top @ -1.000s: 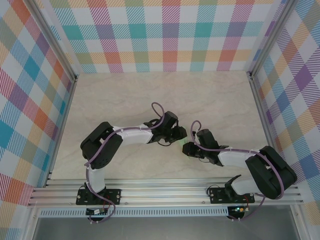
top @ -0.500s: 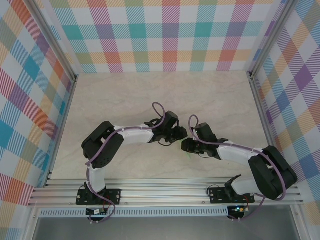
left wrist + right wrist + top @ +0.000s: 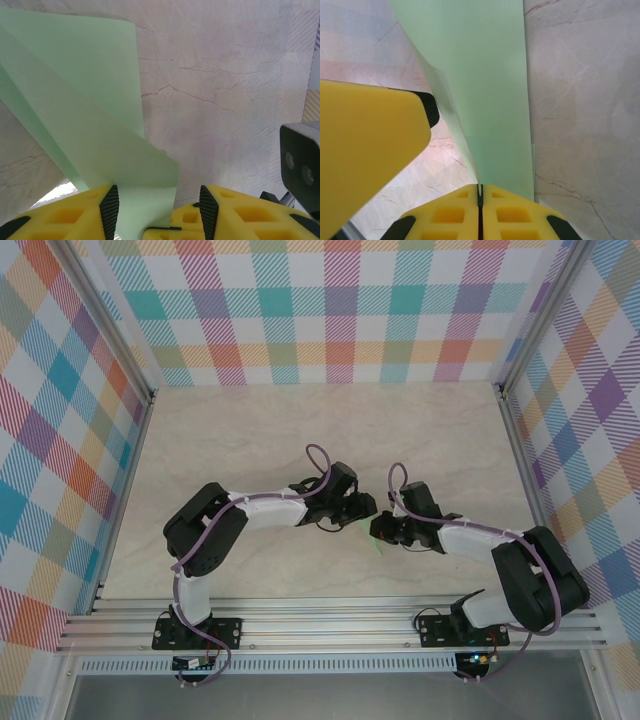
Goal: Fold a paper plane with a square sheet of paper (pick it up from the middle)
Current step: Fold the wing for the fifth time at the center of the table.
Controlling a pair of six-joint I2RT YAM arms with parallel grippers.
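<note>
The pale mint-green sheet of paper (image 3: pixel 485 90) is folded into a long, creased strip and held off the table between both arms. My right gripper (image 3: pixel 480 189) is shut on its near end, the crease running straight out from the closed fingertips. My left gripper (image 3: pixel 156 209) is open, with a folded flap of the paper (image 3: pixel 75 100) resting between its jaws, close to the left pad (image 3: pixel 109 210). From above, the left gripper (image 3: pixel 362 507) and right gripper (image 3: pixel 380 528) almost meet mid-table, and a green sliver of paper (image 3: pixel 378 544) peeks out below them.
A yellow finger of the left gripper (image 3: pixel 370 135) sits right beside the paper in the right wrist view. The right arm's camera housing (image 3: pixel 300 160) is close on the right in the left wrist view. Bare marble tabletop (image 3: pixel 250 440) lies around; checked walls (image 3: pixel 60 440) enclose it.
The right gripper has shifted up slightly, with the paper in it. The green sliver now shows lower, beneath the grippers. The left arm has barely moved.
</note>
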